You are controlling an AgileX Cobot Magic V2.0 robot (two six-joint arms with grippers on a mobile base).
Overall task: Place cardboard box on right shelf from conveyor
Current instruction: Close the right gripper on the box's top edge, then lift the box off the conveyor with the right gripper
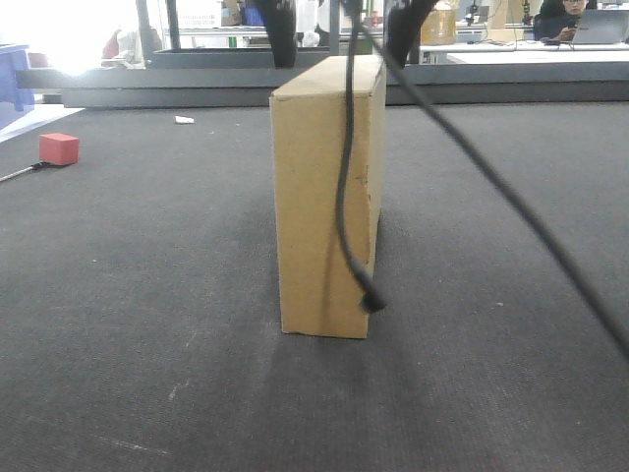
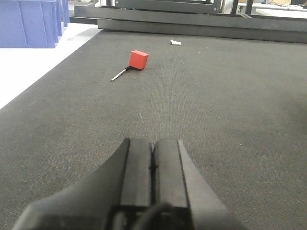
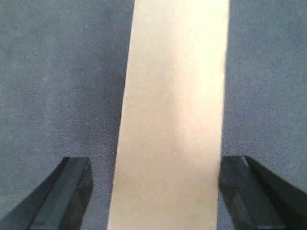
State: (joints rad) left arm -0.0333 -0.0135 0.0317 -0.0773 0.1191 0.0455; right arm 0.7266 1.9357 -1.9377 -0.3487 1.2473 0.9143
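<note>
Straddling the box (image 3: 175, 96) from above with the right gripper (image 3: 154, 163): jaws spread wide, pinching nothing. On one side of the box, a clear strip of belt (image 3: 57, 72) before the finger (image 3: 72, 191). On the other side, a finger right at the box's edge, touching or not impossible to tell.

Standing upright on a narrow edge on the belt, slim end toward the front camera. Just in front of the box, hanging across its face, a black cable (image 1: 342, 197), loose end low near the box's bottom. Slanting past the box's right in that view, a second cable (image 1: 511, 206).

Over bare belt, aimed toward a red cube (image 2: 138, 60): the left gripper (image 2: 152, 153), jaws pressed together, holding nothing.

Well apart from the box, to its left in the front view, that cube, with a thin rod (image 2: 120, 74) reaching to its corner. Farther back, a white scrap (image 2: 175, 42). Beyond the box, a dark frame (image 1: 197, 93) along the belt's far edge, and far to its left, blue bins (image 2: 29, 21).
</note>
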